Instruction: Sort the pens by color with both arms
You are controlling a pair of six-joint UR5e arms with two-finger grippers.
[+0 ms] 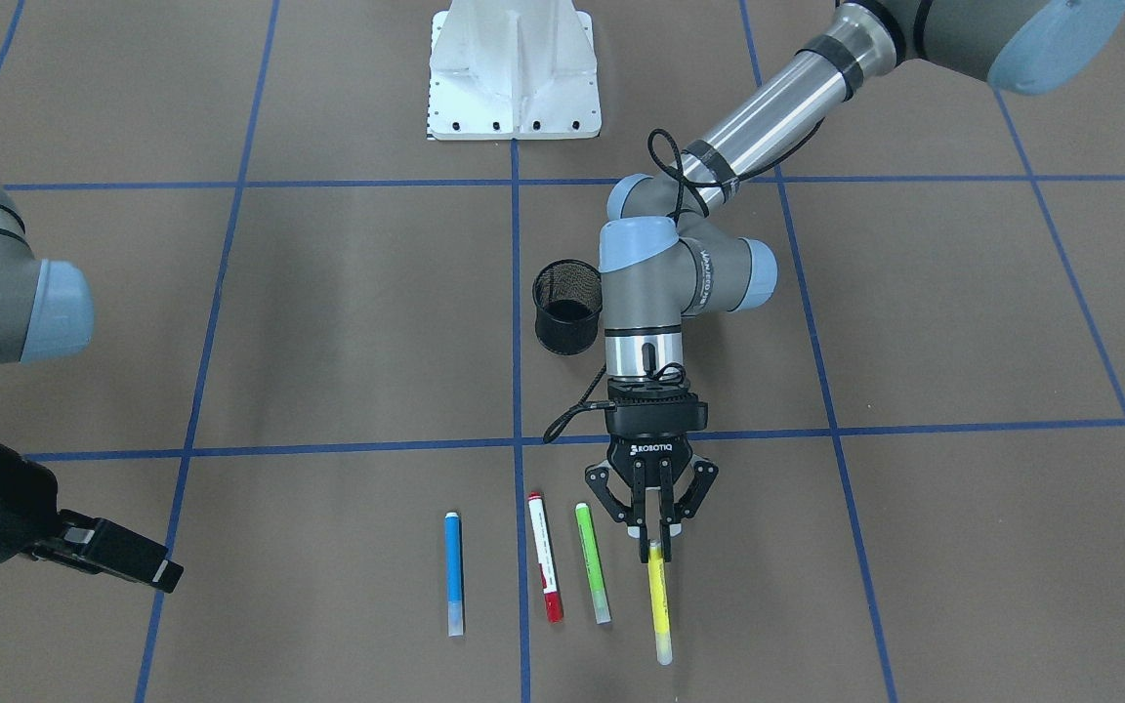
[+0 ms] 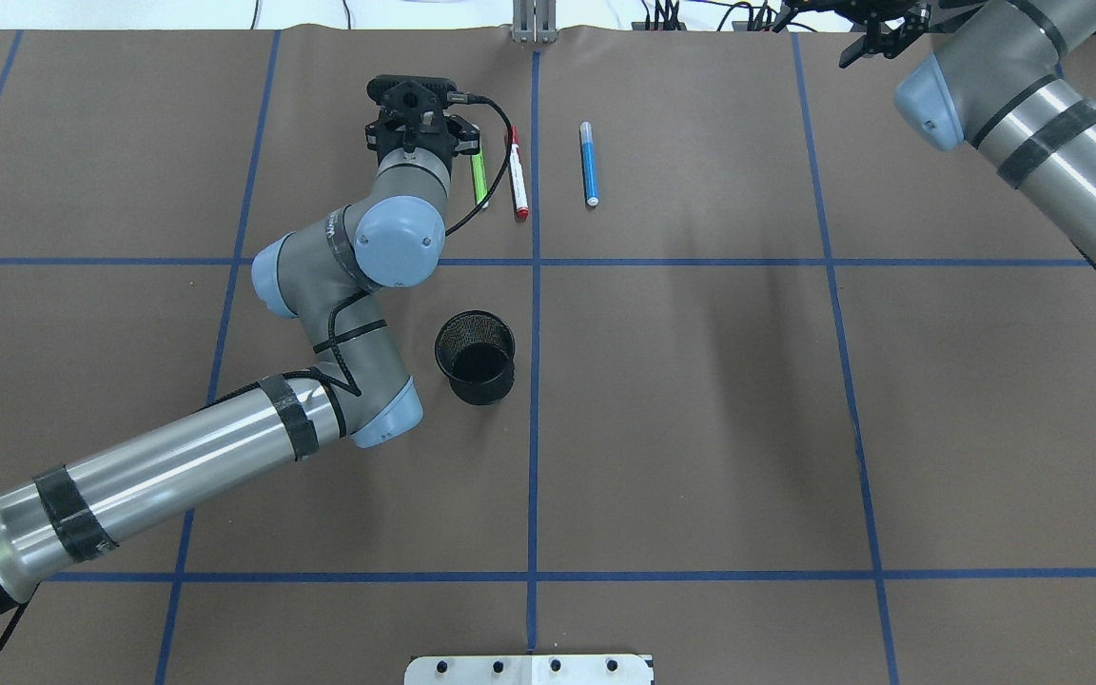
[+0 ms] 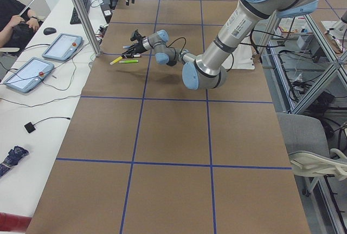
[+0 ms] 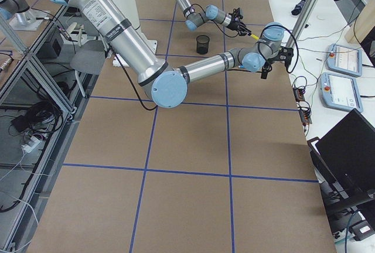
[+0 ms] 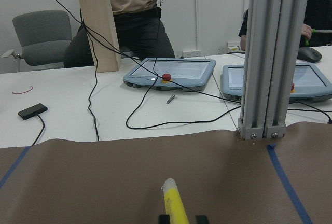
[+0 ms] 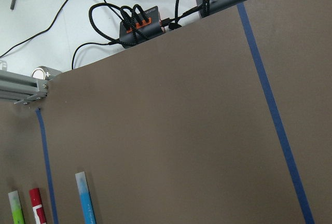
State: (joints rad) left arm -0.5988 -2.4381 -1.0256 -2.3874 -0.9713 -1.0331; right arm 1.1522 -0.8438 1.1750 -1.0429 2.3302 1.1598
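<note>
My left gripper (image 1: 655,549) is shut on the upper end of the yellow pen (image 1: 660,610), which points toward the table's far edge. In the left wrist view the yellow pen (image 5: 174,203) sticks out between my fingertips (image 5: 165,219). Beside it lie the light green pen (image 1: 593,576), the white pen with red cap (image 1: 545,571) and the blue pen (image 1: 453,576), parallel on the brown mat. From overhead my left wrist hides the yellow pen. My right gripper (image 1: 123,557) hangs open far off at the table's side, holding nothing. Its wrist camera shows the blue pen (image 6: 85,199).
A black mesh cup (image 1: 567,308) stands upright just behind my left wrist, near the centre line. The white pedestal base (image 1: 514,73) is at the robot's side. Beyond the mat's far edge are an aluminium post (image 5: 267,58), tablets, cables and people.
</note>
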